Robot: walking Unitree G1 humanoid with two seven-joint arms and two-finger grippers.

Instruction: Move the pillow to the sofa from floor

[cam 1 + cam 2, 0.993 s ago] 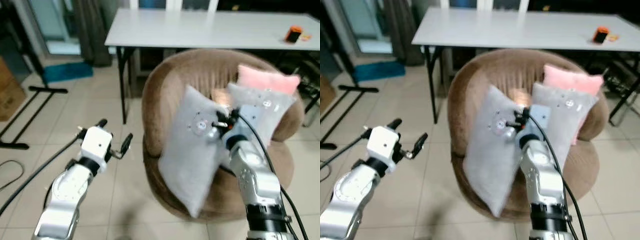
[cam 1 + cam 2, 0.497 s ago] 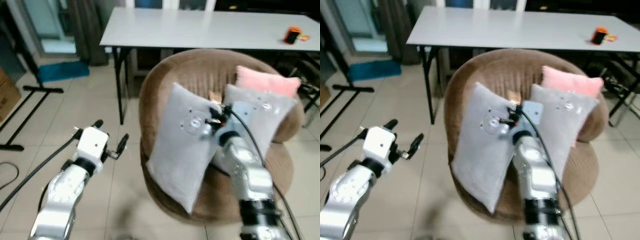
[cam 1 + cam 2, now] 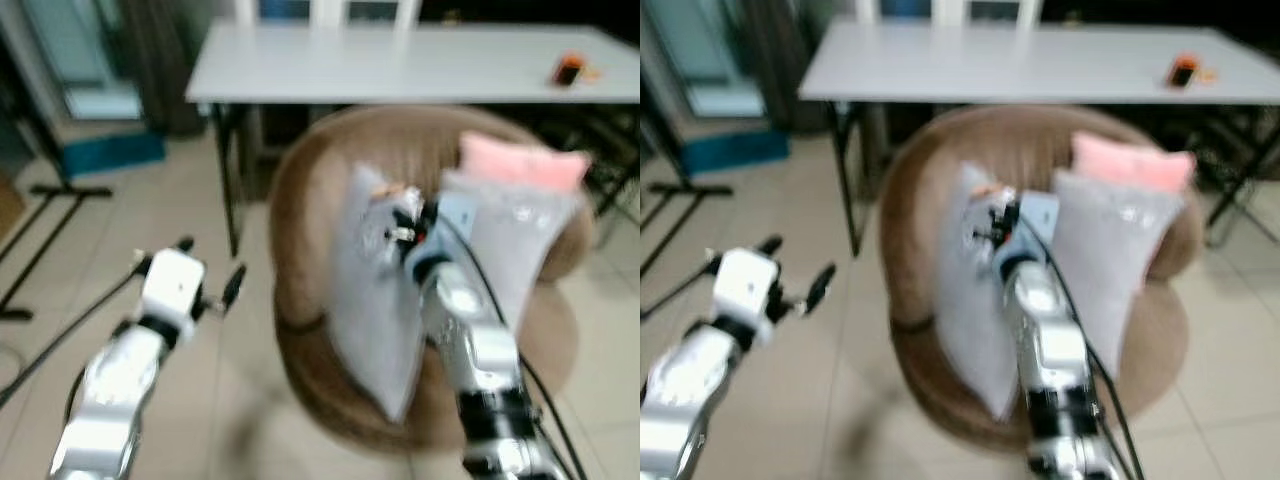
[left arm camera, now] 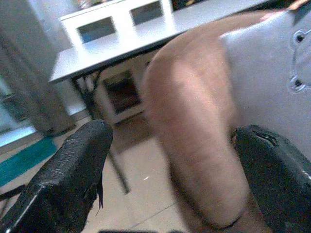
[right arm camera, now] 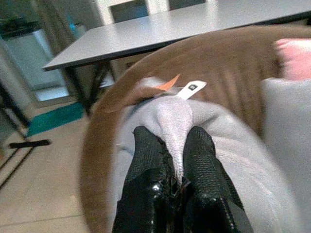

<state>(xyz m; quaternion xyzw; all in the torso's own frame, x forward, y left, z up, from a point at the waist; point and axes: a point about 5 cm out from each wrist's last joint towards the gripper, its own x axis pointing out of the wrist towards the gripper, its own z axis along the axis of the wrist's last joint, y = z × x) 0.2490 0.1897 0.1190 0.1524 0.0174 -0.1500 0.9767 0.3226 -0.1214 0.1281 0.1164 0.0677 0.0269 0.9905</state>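
Observation:
A grey pillow (image 3: 375, 300) hangs on edge over the seat of a round brown sofa chair (image 3: 310, 210). My right gripper (image 3: 400, 226) is shut on the pillow's top edge; the right wrist view shows its black fingers (image 5: 146, 160) pinching a fold of grey fabric (image 5: 172, 121) next to a white tag. A second grey pillow (image 3: 515, 245) and a pink pillow (image 3: 520, 162) lean against the chair's back. My left gripper (image 3: 205, 275) is open over the tiled floor, left of the chair, and holds nothing.
A long white table (image 3: 400, 62) stands right behind the chair, with a small orange and black object (image 3: 568, 70) on it. Black stand legs (image 3: 60, 195) and a teal mat (image 3: 105, 152) lie on the floor at the left.
The right gripper has turned the grey pillow a little more upright and shifted it further over the seat. The camera has moved and the picture is now blurred.

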